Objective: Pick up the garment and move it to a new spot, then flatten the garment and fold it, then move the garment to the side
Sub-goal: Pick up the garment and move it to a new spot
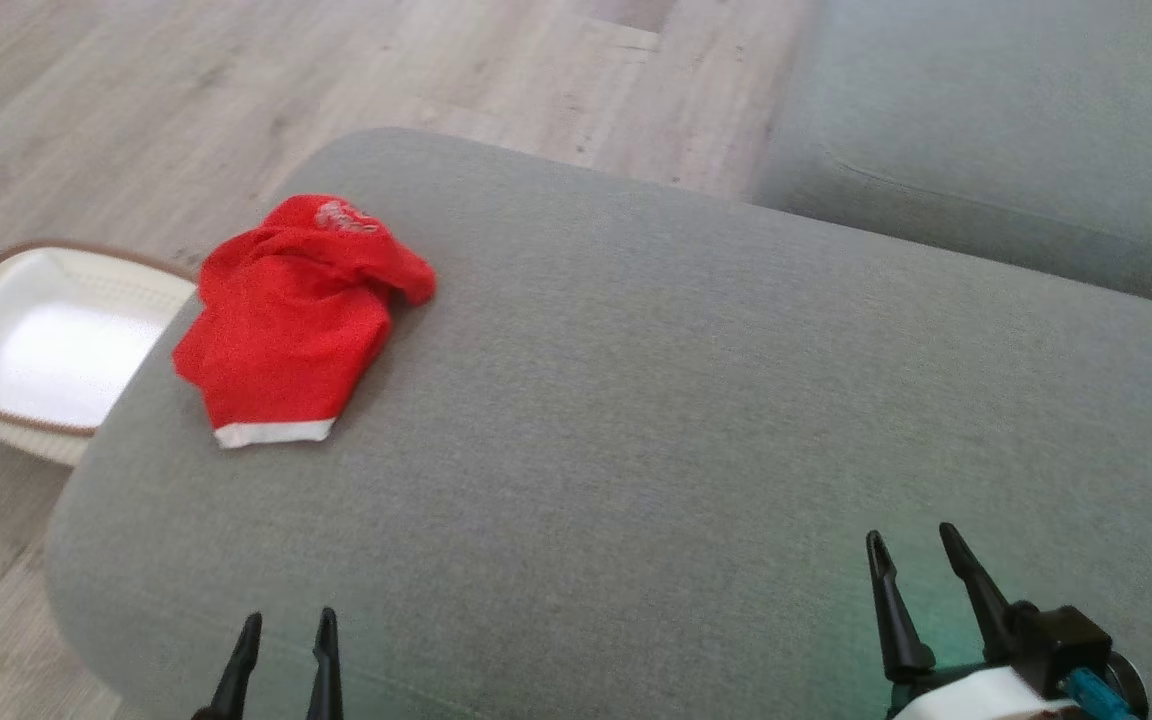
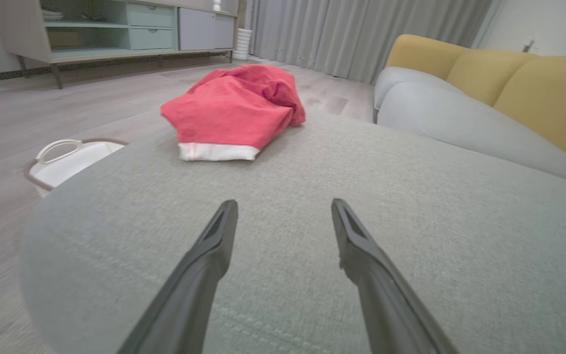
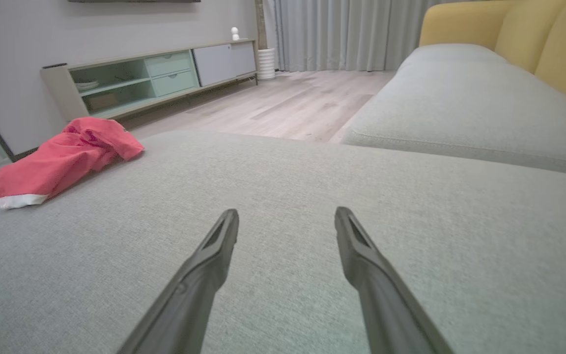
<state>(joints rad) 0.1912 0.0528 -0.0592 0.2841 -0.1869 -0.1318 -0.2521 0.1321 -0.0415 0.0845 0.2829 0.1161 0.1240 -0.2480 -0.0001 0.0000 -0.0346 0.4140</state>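
I see a crumpled red garment with a white hem lying at about ten o'clock on the grey cushion, close to its left edge. A white basket stands on the floor just beside that edge at nine o'clock. My left gripper sits at seven o'clock and my right gripper at five o'clock, both with jaws spread wide over bare cushion, well apart from the garment.

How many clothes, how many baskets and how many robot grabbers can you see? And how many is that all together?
Red garment: 1
White basket: 1
Grippers: 2, the left gripper and the right gripper, both open
Total: 4
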